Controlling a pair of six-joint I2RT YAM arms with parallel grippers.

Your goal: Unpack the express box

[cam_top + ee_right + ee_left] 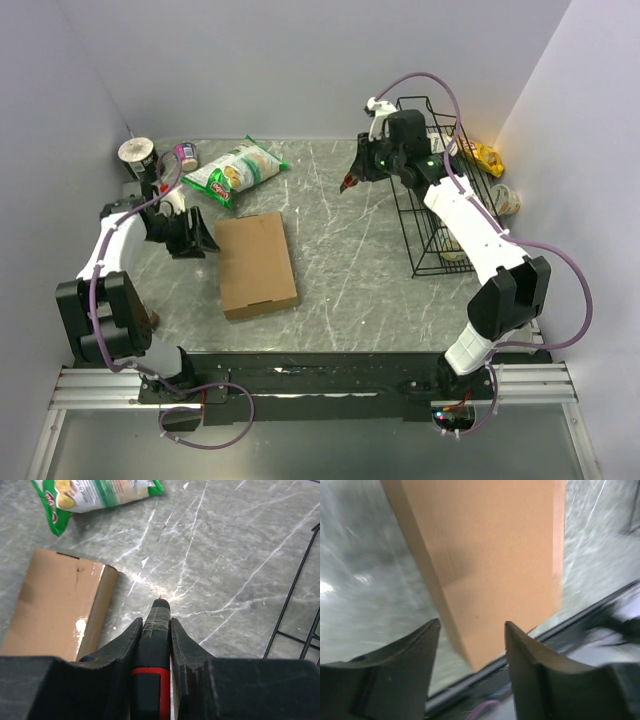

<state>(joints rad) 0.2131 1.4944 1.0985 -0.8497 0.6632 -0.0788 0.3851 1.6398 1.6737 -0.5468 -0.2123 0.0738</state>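
Note:
The express box (256,264), flat brown cardboard with its lid closed, lies on the marble tabletop left of centre. It fills the left wrist view (485,565) and shows at the left of the right wrist view (55,605). My left gripper (203,240) is open and empty, raised beside the box's left edge. My right gripper (352,182) hovers at the back centre, shut on a black and red cutter (155,645) whose taped tip sticks out past the fingertips.
A green-and-white snack bag (236,170) lies behind the box. A cup (139,156) and a small jar (186,155) stand at the back left. A black wire rack (438,190) stands on the right, with snack packs (487,155) beside it.

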